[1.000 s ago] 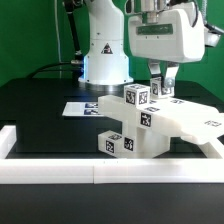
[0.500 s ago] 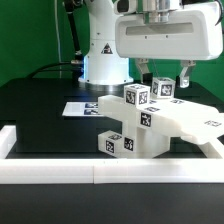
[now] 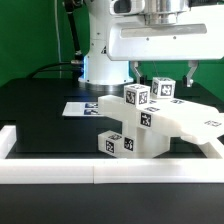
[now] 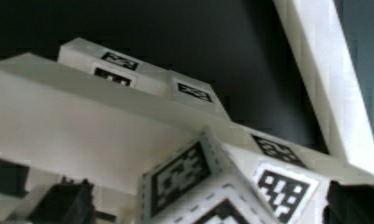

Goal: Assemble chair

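Observation:
The partly assembled white chair [image 3: 165,128] lies on the black table at the exterior view's right, its slabs and square posts carrying black-and-white tags. One tagged post [image 3: 163,89] stands up at its rear. My gripper [image 3: 163,74] hangs open just above that post, a finger on either side, touching nothing. In the wrist view the tagged post end [image 4: 219,185] sits between the dark fingers [image 4: 59,200], with the chair's broad slab [image 4: 77,110] beyond it. The gripper [image 4: 210,205] holds nothing.
The marker board [image 3: 78,108] lies flat behind the chair near the robot base [image 3: 105,62]. A long white border rail [image 3: 90,170] runs along the table's front, and another shows in the wrist view [image 4: 335,80].
The jaws have spread from shut on the rear post to wide open. The hand has stayed at the same height, leaving the post standing on the chair.

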Action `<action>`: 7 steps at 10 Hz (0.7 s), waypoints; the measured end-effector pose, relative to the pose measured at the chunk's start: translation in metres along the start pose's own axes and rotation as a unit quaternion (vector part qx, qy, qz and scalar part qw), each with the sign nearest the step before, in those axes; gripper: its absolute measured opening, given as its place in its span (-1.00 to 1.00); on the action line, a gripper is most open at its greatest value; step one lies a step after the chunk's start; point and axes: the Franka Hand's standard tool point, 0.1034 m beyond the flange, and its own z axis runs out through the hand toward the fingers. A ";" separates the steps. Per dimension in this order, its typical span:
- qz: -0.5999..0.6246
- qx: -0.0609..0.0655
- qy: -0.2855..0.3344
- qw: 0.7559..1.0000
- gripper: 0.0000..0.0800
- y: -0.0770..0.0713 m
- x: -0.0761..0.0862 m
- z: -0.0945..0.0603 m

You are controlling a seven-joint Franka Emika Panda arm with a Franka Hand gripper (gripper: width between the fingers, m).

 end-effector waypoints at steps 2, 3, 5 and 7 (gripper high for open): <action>-0.050 -0.005 0.001 0.999 0.62 0.000 0.000 0.000; -0.080 -0.006 0.002 0.997 0.62 0.000 0.000 0.000; -0.132 -0.006 0.001 0.991 0.62 0.000 0.000 0.000; -0.143 -0.006 0.001 0.990 0.31 0.001 0.000 0.000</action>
